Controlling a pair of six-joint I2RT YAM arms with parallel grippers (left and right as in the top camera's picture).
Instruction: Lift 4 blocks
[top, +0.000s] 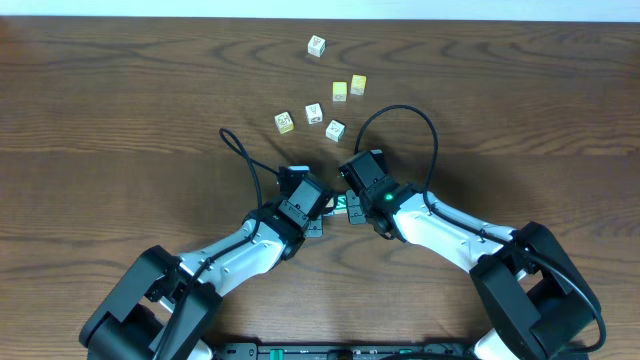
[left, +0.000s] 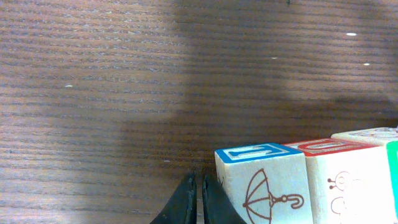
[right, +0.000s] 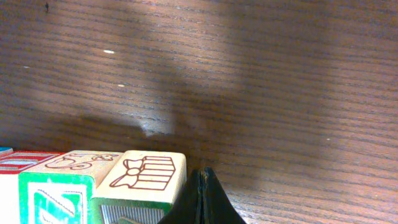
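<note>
Blocks (top: 346, 206) are sitting in a short row of four between the two arms at the near middle of the wooden table (top: 120, 100), largely hidden from overhead by the wrists. The left wrist view is showing the blue-edged block (left: 264, 183), bearing an umbrella print, at one end, with a red-edged block (left: 339, 180) touching it. The right wrist view is showing the far end: a block with a gift-box print (right: 146, 177) on top, and a green-faced block (right: 56, 196) pressing against its side. The left gripper (left: 198, 202) is keeping its fingers pressed together, pinching nothing, and is lying just beside the blue-edged block's outer face. The right gripper (right: 202, 196) is likewise holding its fingers together on nothing, right beside the gift-print block. Whether the row is resting on the table cannot be told. Farther back, well apart from the arms, three yellow cubes (top: 340, 90) and three white-faced cubes (top: 316, 45) are lying scattered.
</note>
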